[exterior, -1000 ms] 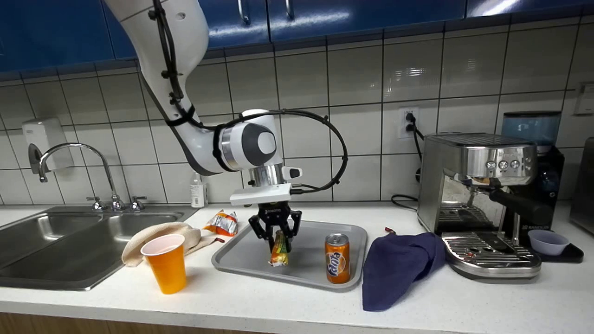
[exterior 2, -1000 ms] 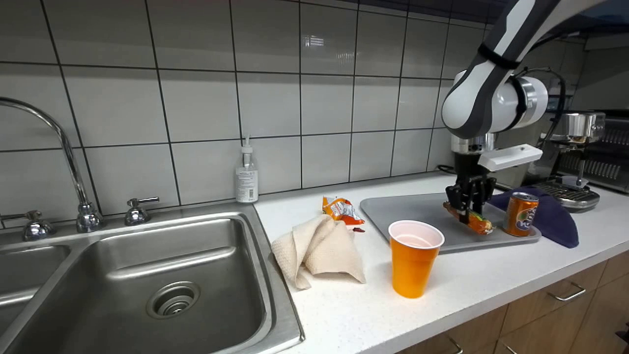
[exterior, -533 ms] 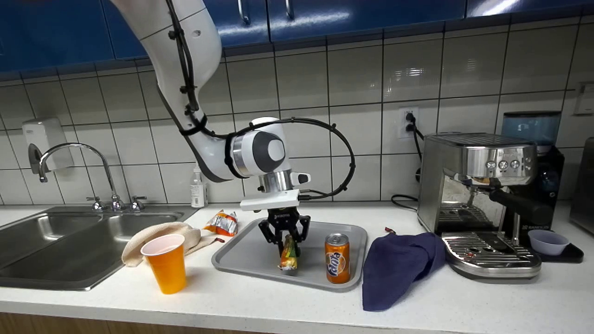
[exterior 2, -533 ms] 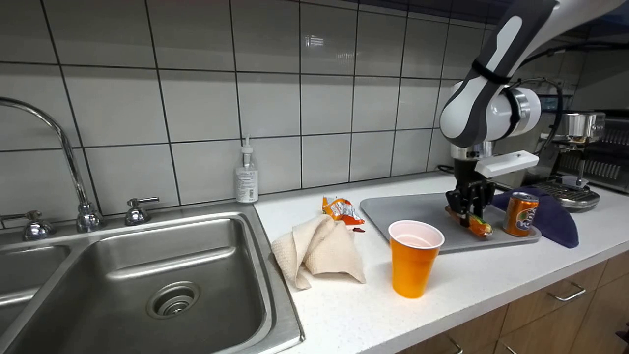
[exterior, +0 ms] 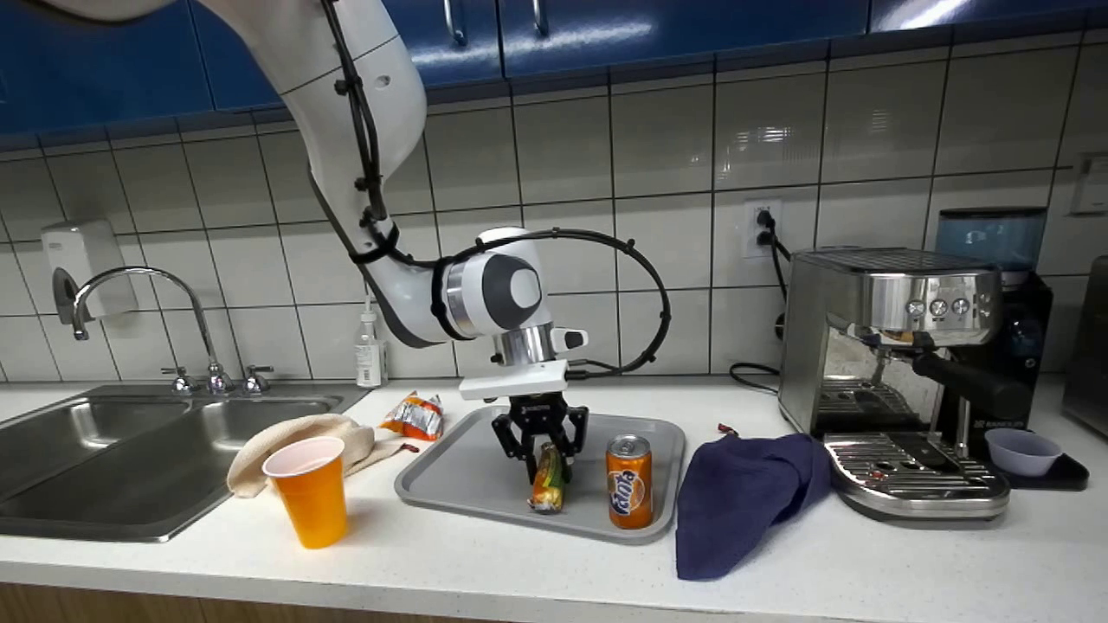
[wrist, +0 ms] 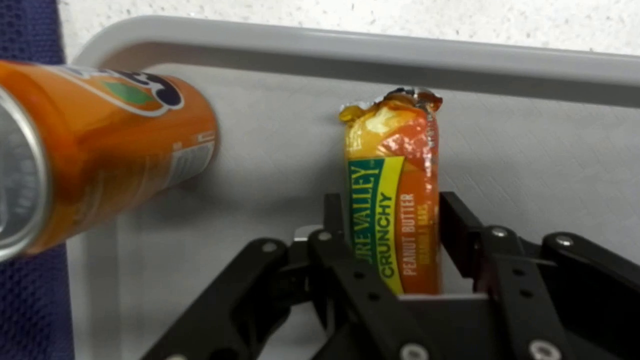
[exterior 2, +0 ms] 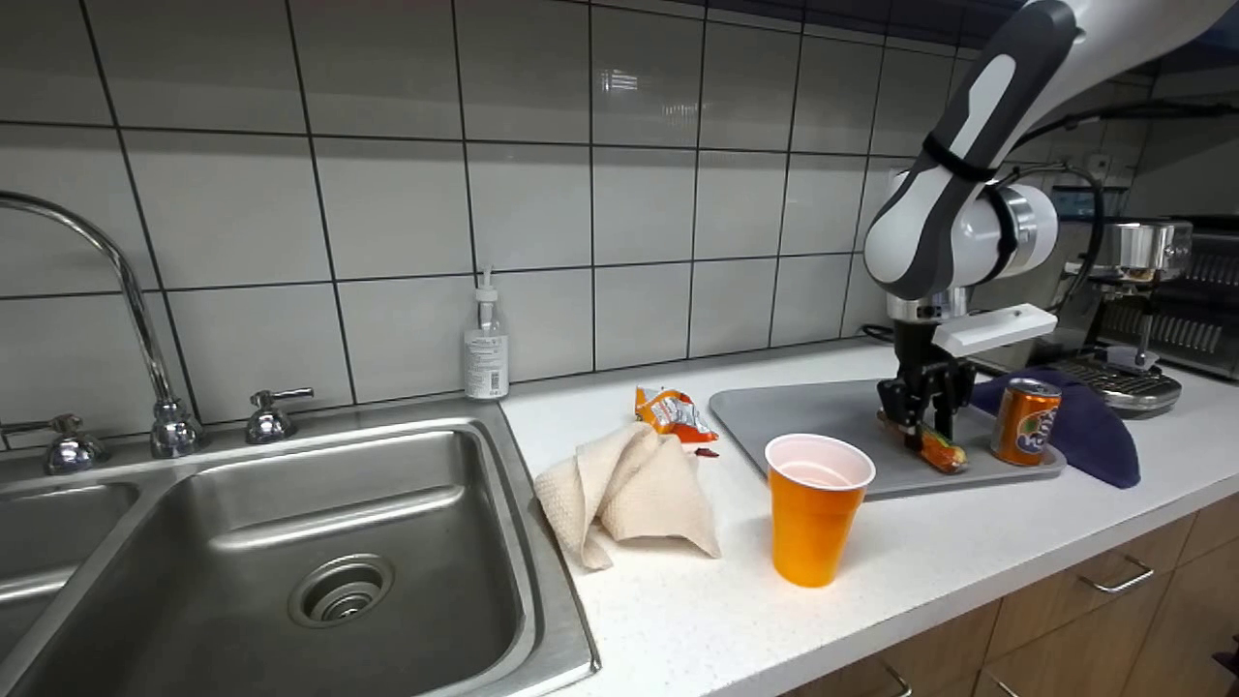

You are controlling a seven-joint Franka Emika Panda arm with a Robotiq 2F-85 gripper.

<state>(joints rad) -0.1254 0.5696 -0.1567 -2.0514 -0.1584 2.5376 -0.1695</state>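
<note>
Granola bar (wrist: 387, 170), wrist view: between the tips of the pincer (wrist: 392, 210).
Pincer, wrist view: a finger each side; cannot tell whether clamped on the bar or loose.
Orange cup (exterior 2: 818, 523), in an exterior view: upright on the worktop (exterior 2: 678, 629), outside the tray (exterior 2: 774, 407).
Fanta can (exterior: 629, 484), in an exterior view: upright in the tray, near the bar.
Change, same view: pincer and bar lower, nearer the can than a second ago.
</note>
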